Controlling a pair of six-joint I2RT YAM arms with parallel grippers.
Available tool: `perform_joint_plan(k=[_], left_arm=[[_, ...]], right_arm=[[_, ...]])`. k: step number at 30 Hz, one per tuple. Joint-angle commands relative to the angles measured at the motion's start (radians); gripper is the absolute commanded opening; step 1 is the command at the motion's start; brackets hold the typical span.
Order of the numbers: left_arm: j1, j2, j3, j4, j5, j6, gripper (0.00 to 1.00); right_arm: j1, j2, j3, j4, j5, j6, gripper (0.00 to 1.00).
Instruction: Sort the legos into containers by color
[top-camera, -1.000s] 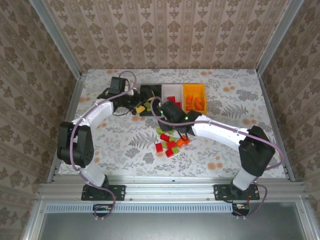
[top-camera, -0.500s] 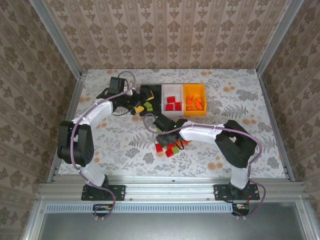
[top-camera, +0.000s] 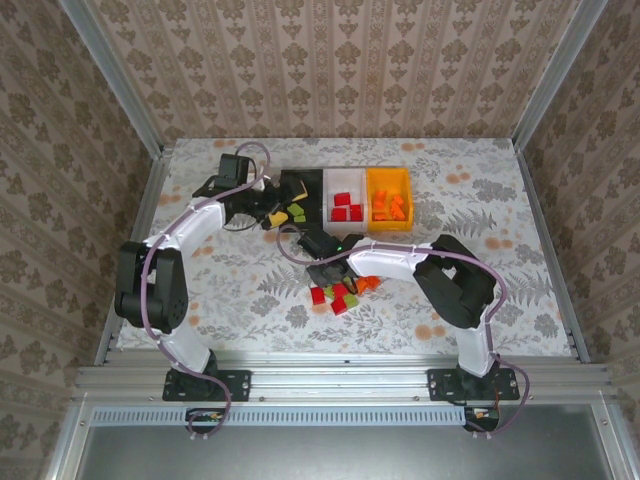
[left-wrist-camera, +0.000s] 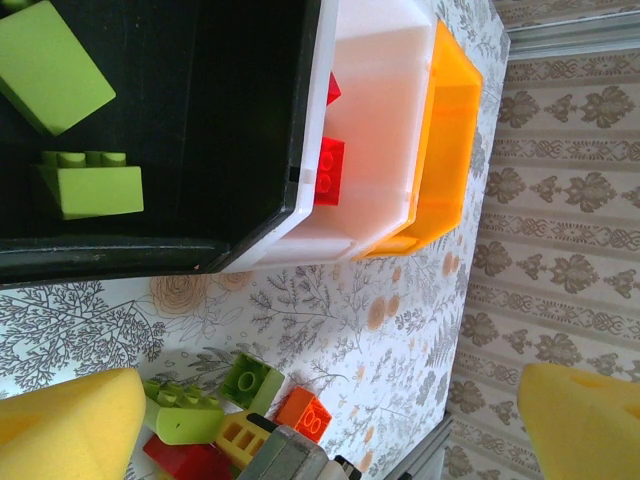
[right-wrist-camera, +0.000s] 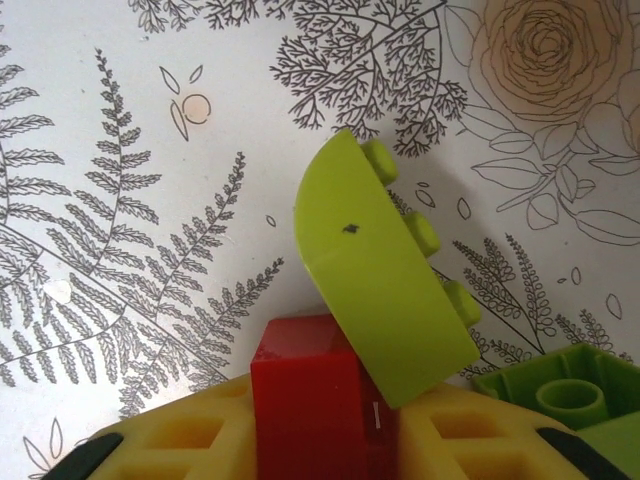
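- The right gripper (right-wrist-camera: 310, 440) is clamped on a red block (right-wrist-camera: 300, 370) at the far edge of the loose pile (top-camera: 342, 290). Its yellow pads (right-wrist-camera: 180, 445) press both sides, low over the flower-printed desk (top-camera: 480, 200).
- A curved green block (right-wrist-camera: 380, 290) leans on the red one, touching it just ahead of the gripper. This looks like the likeliest snag, since it may ride up or tumble when the red one is lifted.
- A second green block (right-wrist-camera: 560, 395) lies hollow side up just beside the same gripper, close enough to be nudged.
- The white bin (top-camera: 346, 197) stands beyond the right gripper, between the black bin (left-wrist-camera: 200, 110) and the orange bin (top-camera: 388, 198). It holds other red blocks (left-wrist-camera: 328, 170), so it is the probable destination.
- The left gripper (left-wrist-camera: 330, 405) hangs wide open with nothing between its jaws, over the black bin's left edge. Two green blocks (left-wrist-camera: 95, 185) lie inside that bin, which suggests this arm handles the green ones.
- In the loose pile, more green pieces and an orange block (left-wrist-camera: 305, 412) sit on the desk, unsorted.
- The two grippers are near each other. A straight run from the pile to the white bin passes just beside the left gripper, so the carry appears to need care.
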Motion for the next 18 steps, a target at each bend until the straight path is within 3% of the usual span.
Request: perform_joint_plan(k=[1,8,18], left_arm=[[0.018,-0.014,0.001,0.004,0.020,-0.011,0.98],[0.041,-0.033,0.001,0.006,0.022,-0.013,0.98],[0.119,-0.052,-0.004,0.015,0.023,-0.025,0.98]], right_arm=[[-0.001,-0.006,0.015,0.014,0.059,-0.065,0.32],[-0.002,-0.148,0.004,0.022,-0.017,-0.089,0.31],[-0.041,-0.295,0.027,0.020,0.023,-0.098,0.31]])
